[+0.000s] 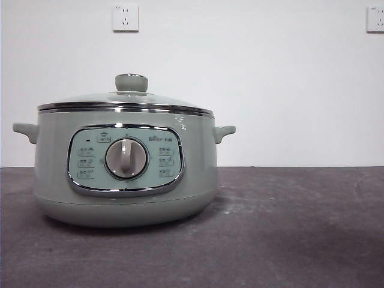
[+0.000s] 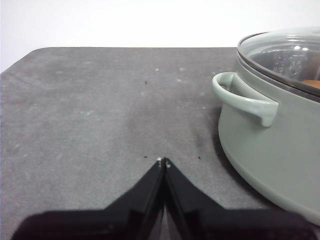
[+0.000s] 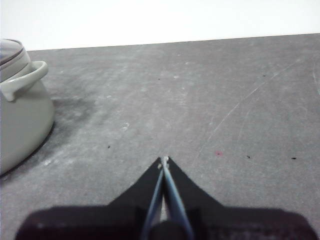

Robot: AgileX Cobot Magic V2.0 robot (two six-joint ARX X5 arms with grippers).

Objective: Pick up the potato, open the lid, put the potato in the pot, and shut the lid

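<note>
The pale sage-green pot [image 1: 123,180] stands on the dark table at the left of the front view, its dial facing me. The glass lid [image 1: 129,99] with its green knob [image 1: 131,82] rests shut on the pot. Through the glass in the left wrist view an orange-brown patch, the potato [image 2: 312,83], shows inside the pot [image 2: 270,145]. My left gripper [image 2: 164,161] is shut and empty, beside the pot's handle [image 2: 245,97]. My right gripper [image 3: 164,160] is shut and empty on the pot's [image 3: 20,115] other side, apart from it.
The dark grey table [image 1: 288,228] stretches to the right of the pot. A white wall with two sockets [image 1: 125,18] stands behind. Neither arm shows in the front view.
</note>
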